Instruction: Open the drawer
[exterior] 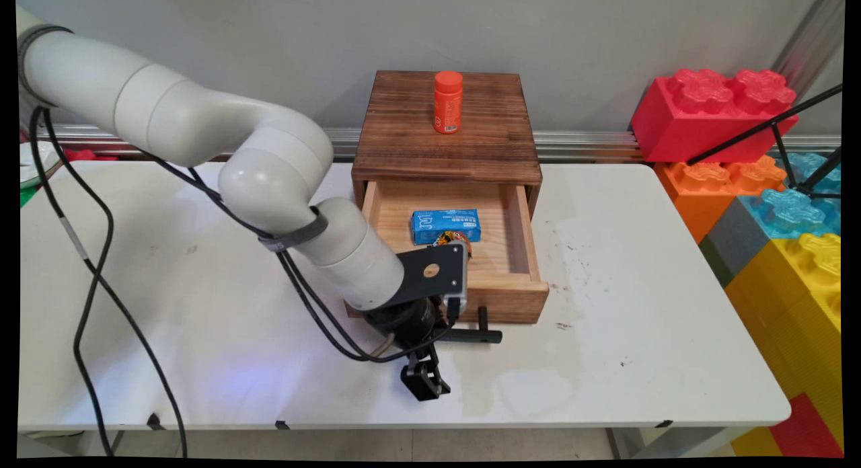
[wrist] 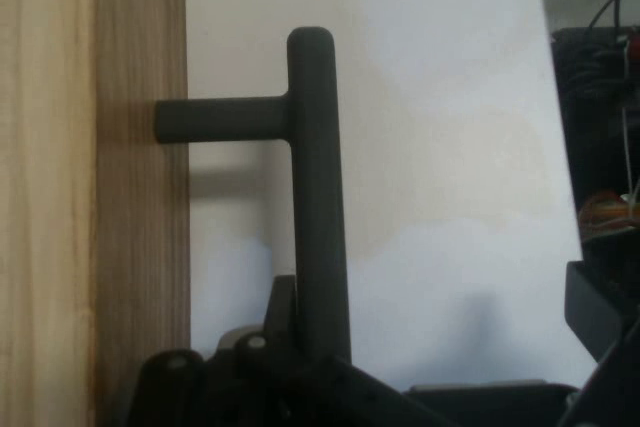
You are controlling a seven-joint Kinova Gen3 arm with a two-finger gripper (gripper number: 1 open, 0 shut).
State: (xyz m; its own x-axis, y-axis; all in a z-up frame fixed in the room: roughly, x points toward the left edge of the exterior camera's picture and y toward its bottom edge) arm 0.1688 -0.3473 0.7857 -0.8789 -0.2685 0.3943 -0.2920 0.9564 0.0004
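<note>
Drawer (exterior: 457, 243): light wood, pulled open toward the near edge, set in dark wooden box (exterior: 446, 128). Handle (wrist: 318, 197): black T-bar, at drawer front, close to open gripper (exterior: 424, 380). Inside: blue packet (exterior: 445, 224). Atop box: orange bottle (exterior: 448, 102).

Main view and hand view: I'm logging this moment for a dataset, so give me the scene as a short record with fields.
gripper: low over the table, in front of the open drawer; open
nearest: black drawer handle, running down into the gripper's linkage
drawer: pulled open, holding a blue packet and a small orange item, partly hidden
cabinet top: orange bottle, upright
table: white, stained
</note>
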